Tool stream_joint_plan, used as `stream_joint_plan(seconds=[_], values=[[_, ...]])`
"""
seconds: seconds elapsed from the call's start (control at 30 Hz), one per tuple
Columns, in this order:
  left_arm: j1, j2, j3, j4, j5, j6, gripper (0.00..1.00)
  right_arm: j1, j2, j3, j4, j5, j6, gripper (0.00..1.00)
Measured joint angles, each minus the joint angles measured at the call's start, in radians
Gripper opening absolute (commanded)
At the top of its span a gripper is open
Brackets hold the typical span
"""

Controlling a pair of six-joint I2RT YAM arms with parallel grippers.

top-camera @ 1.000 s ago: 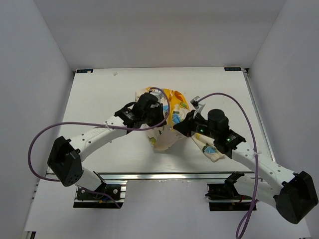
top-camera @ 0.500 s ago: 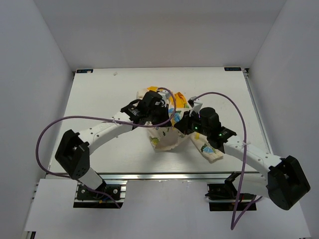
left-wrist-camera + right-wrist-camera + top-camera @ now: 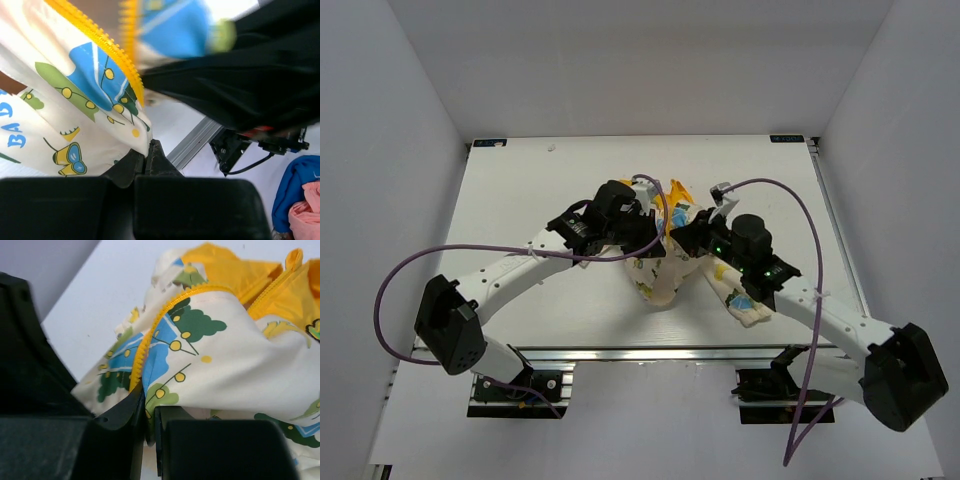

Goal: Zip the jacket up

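The jacket, cream with blue, green and yellow prints and a yellow-orange hood, hangs bunched between my two arms at the table's middle. My left gripper is shut on a cream corner of the jacket beside its yellow zipper teeth. My right gripper is shut on the jacket's front edge right at the yellow zipper strip. The two grippers are close together, and the right arm fills the left wrist view's upper right. The zipper slider is not visible.
The white table extends on all sides of the jacket. A sleeve trails toward the near right. The aluminium rail runs along the table's near edge. Blue and pink cloth lies off the table.
Both grippers have shifted slightly with the jacket, which still hangs bunched between them. The left arm's elbow has swung back left.
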Motion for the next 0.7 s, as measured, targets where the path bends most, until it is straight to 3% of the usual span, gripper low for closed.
stream_joint_plan(seconds=[0.37, 0.7], values=[[0.000, -0.102, 0.000, 0.027, -0.075, 0.011, 0.00, -0.001, -0.319, -0.173, 0.026, 0.013, -0.002, 0.00], [0.000, -0.153, -0.009, 0.172, -0.095, 0.086, 0.00, -0.012, -0.436, -0.212, 0.031, -0.100, -0.024, 0.00]])
